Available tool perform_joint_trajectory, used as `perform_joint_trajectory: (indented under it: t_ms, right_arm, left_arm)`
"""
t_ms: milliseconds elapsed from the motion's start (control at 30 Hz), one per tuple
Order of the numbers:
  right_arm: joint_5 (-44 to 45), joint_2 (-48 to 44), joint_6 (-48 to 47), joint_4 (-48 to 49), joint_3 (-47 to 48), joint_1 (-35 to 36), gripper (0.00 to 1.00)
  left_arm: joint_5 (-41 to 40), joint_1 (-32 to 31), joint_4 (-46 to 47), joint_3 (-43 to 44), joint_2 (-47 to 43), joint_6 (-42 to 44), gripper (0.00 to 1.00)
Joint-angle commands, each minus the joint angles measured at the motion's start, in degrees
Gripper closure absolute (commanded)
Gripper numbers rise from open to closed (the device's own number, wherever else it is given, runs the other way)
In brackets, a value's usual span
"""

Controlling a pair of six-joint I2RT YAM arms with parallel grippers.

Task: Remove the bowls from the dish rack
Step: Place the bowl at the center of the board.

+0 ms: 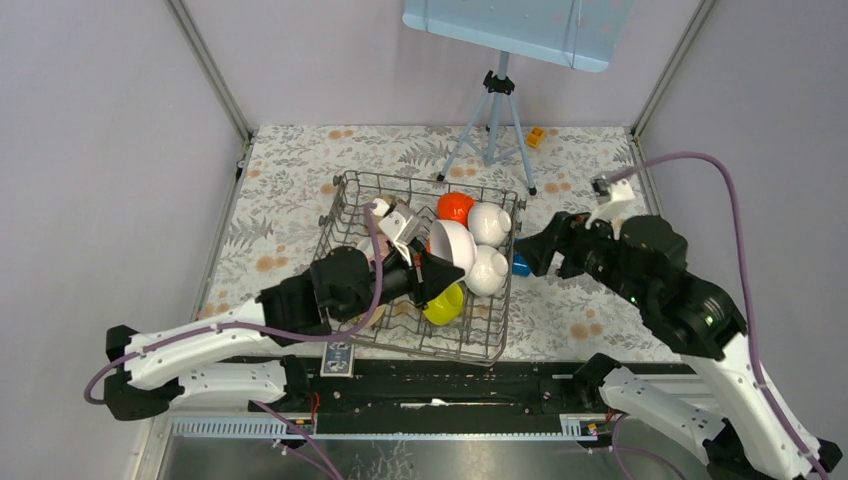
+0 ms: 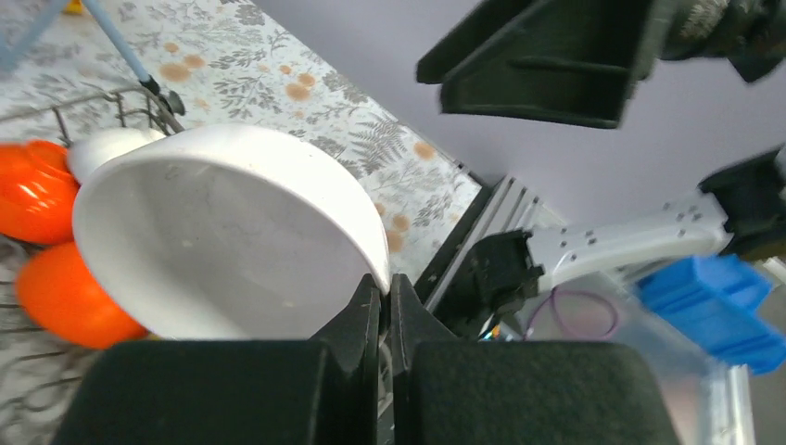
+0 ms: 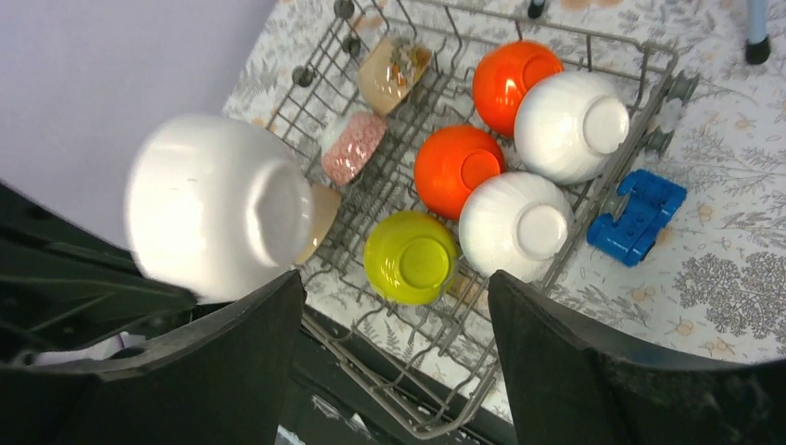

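Left wrist view: left hand (image 2: 385,289) is pinching the rim of a glossy white bowl (image 2: 222,232), which is round and plain with a faintly smudged inside. The bowl is hanging over the dish rack (image 1: 420,181), with a lime-yellow bowl (image 3: 411,258) racked foot-up nearby. White bowl is lying tipped on its side: mouth facing back along the left arm, foot ring facing the right hand (image 1: 533,252), axis running roughly level. Right hand is gaping wide, holding nothing, just right of the rack.
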Motion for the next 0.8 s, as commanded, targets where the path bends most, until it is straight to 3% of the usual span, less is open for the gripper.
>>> perform_joint_trajectory:
  t_ms: [0, 167, 300, 567, 767]
  right_arm:
    - [-5.4, 5.25, -2.8, -4.85, 4.35, 0.18, 0.22]
    - [-7.48, 11.0, -4.79, -8.59, 9.79, 0.19, 0.24]
    - [-7.27, 14.12, -5.65, -10.8, 12.01, 0.23, 0.26]
    - [-8.32, 19.24, -9.2, -17.26, 18.73, 0.17, 0.29]
    - [-9.86, 22.04, -10.05, -18.67, 19.69, 2.55, 0.31]
  left_arm:
    - [2.84, -0.1, -19.86, 9.76, 1.2, 15.45, 1.0]
    - [-2.55, -4.81, -32.99, 17.39, 5.8, 25.11, 1.0]
    - [-8.36, -10.61, -36.7, 18.89, 8.17, 31.27, 1.0]
    - [-9.03, -16.1, -42.07, 19.53, 9.55, 43.84, 1.0]
    - [-9.33, -19.64, -52.11, 20.33, 13.35, 53.47, 1.0]
